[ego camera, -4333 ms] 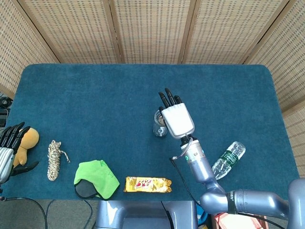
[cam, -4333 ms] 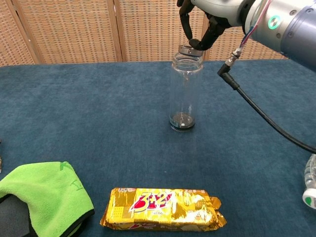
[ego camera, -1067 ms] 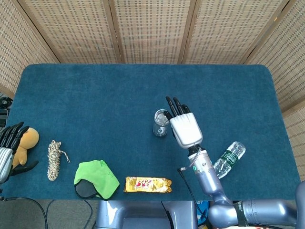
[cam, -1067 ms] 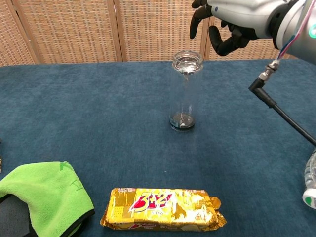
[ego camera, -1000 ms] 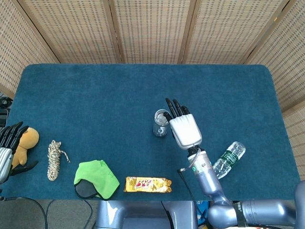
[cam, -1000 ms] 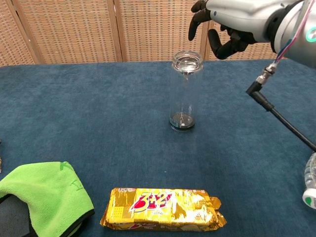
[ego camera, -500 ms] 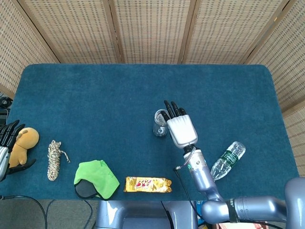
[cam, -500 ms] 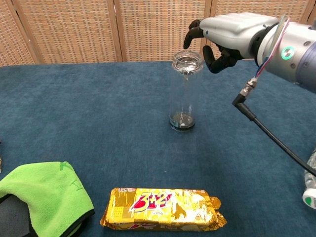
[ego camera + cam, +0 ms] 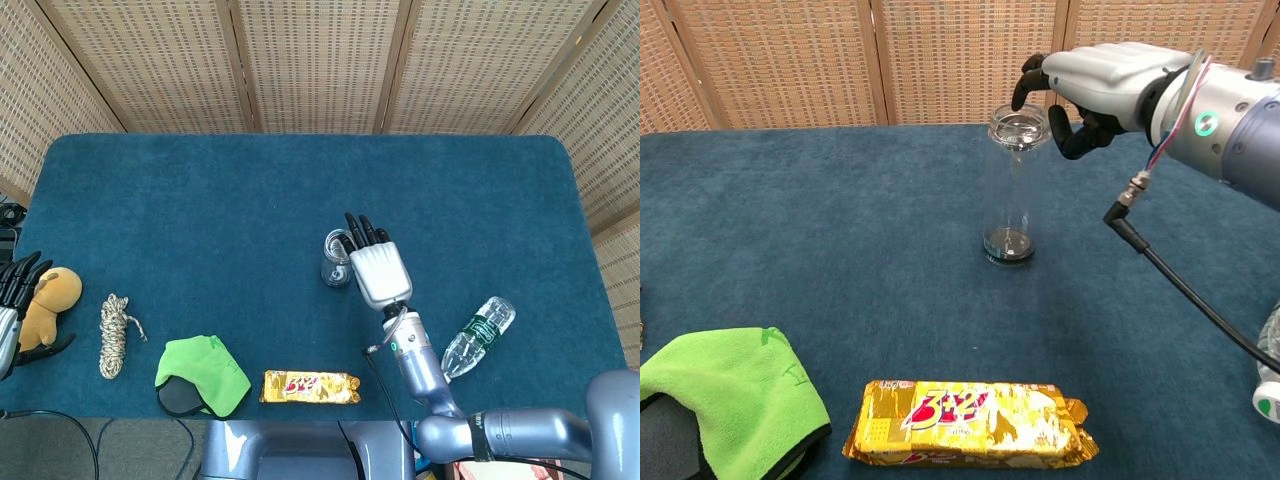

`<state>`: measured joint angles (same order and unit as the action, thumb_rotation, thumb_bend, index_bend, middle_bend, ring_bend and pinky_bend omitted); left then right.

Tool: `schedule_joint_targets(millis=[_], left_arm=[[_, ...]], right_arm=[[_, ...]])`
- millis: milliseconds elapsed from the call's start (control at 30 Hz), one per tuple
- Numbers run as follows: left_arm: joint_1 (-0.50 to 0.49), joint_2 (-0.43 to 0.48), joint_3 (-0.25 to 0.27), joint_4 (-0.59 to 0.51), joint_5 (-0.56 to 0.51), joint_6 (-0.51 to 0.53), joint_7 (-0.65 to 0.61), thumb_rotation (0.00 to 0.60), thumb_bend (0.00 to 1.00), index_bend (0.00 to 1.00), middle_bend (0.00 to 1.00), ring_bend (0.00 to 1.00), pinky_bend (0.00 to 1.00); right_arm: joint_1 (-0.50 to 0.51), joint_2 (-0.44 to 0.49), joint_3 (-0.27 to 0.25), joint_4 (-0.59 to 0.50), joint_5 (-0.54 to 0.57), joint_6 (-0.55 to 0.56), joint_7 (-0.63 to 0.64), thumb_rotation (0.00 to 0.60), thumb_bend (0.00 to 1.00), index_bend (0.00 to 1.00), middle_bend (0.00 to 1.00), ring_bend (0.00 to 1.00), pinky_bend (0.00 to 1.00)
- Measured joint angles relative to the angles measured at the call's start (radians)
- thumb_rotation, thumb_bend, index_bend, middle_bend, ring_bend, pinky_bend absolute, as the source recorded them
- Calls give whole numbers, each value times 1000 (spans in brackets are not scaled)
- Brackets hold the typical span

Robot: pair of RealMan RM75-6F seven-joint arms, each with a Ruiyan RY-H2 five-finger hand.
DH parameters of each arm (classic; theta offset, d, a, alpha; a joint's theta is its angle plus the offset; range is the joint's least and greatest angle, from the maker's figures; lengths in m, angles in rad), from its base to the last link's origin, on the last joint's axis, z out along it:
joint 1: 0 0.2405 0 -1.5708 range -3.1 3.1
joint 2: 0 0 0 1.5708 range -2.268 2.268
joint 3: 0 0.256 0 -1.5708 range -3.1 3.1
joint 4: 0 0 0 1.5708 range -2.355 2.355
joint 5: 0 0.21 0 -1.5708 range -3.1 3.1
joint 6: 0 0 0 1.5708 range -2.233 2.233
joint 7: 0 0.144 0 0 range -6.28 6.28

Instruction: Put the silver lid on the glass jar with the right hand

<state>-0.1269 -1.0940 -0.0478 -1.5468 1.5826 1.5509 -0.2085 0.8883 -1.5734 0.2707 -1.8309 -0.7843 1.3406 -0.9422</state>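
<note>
The tall glass jar stands upright mid-table, and the silver lid lies on its mouth. My right hand hovers at the jar's top, just to its right. Its dark fingers curve over the far rim and its thumb hangs beside the neck, with nothing in its grasp. From the head view the same hand lies right of the jar. My left hand hovers at the table's left edge, fingers spread and empty, beside a yellow plush toy.
A gold biscuit packet lies near the front edge, with a green cloth over a black object to its left. A coiled rope lies at the left, and a plastic bottle at the right. A black cable hangs from the right arm.
The right hand let go of the lid on the jar, pulled off to the right, and has now come down and back left until its fingers are beside the jar's top.
</note>
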Motion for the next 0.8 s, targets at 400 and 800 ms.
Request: schedule_joint_targets(millis=[400,800], left_arm=[[0,-1,2,-3,6,1,7,600,165,0,0,0,0],[0,-2,5,-3,11,0,9,600,166,0,0,0,0]], right_arm=[[8,-13,-2,11,6,-1,-2,600,1000,220,0,0,267],[19,-39,-3,32,8,-5,1,600,1000,220,0,0,267]])
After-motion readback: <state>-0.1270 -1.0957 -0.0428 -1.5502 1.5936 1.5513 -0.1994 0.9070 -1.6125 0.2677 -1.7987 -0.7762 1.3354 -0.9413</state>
